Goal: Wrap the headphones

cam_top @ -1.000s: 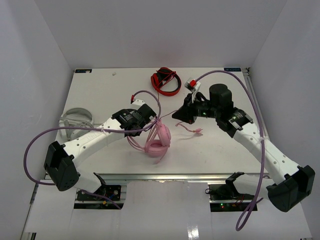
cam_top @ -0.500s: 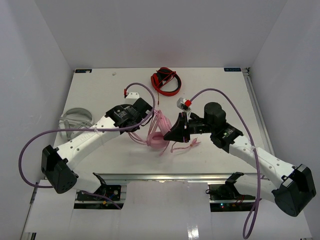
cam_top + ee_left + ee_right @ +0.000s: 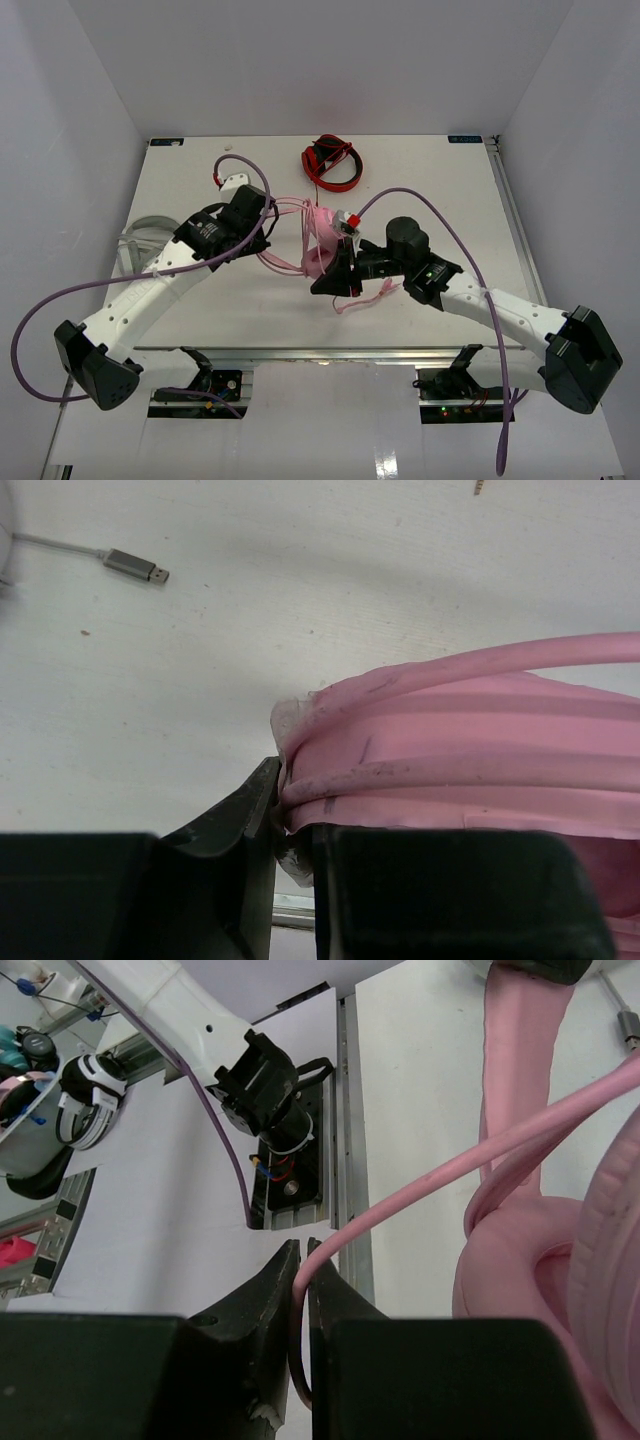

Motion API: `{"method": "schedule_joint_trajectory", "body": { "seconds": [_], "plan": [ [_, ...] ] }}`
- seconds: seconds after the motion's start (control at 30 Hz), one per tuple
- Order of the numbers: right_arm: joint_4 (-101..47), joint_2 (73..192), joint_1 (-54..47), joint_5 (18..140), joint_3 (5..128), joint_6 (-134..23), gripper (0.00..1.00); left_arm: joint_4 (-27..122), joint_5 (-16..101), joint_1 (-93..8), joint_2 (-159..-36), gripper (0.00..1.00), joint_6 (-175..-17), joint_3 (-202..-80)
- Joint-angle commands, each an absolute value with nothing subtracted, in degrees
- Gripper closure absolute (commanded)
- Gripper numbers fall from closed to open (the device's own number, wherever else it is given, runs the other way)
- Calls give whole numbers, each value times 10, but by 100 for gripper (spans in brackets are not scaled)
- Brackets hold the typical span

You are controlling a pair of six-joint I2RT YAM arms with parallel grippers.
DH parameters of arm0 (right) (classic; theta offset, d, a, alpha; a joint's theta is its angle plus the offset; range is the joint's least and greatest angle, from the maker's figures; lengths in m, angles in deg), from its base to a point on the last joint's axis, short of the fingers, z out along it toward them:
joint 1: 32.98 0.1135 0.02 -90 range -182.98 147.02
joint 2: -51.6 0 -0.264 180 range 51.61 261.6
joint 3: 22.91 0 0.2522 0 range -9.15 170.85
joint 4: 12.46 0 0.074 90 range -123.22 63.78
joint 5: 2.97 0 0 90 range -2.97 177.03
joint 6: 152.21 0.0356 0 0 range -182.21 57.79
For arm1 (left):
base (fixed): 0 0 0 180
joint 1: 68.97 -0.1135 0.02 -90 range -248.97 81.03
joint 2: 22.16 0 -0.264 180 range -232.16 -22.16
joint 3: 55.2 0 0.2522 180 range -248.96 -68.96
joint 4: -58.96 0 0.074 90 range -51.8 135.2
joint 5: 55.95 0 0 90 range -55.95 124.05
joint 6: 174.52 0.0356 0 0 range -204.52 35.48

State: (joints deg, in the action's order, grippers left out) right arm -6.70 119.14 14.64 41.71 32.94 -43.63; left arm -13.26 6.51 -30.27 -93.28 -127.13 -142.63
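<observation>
The pale pink headphones are lifted off the table between my two grippers. My left gripper is shut on the pink headband, which has cable turns lying along it. My right gripper sits just in front of the headphones and is shut on the thin pink cable. The cable runs from its jaws up to the headband beside a padded ear cup. The cable's loose end lies on the table under my right arm.
Red-and-black headphones lie at the back centre. Light grey-white headphones lie at the left edge, and their cable's metal plug rests on the table near my left gripper. The table's front rail is below the right gripper.
</observation>
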Motion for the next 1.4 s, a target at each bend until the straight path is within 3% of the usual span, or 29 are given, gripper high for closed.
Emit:
{"method": "schedule_joint_trajectory", "body": {
  "seconds": [0.0,0.47,1.37],
  "plan": [
    [-64,1195,167,456,339,-457,88,-109,75,-313,-890,100,-1372,-1469],
    [-104,1153,224,696,339,-471,92,-118,76,-313,-815,100,-1491,-1469],
    [-66,1197,328,922,314,-497,89,-168,35,-313,-775,100,-1603,-1486]
  ]
}}
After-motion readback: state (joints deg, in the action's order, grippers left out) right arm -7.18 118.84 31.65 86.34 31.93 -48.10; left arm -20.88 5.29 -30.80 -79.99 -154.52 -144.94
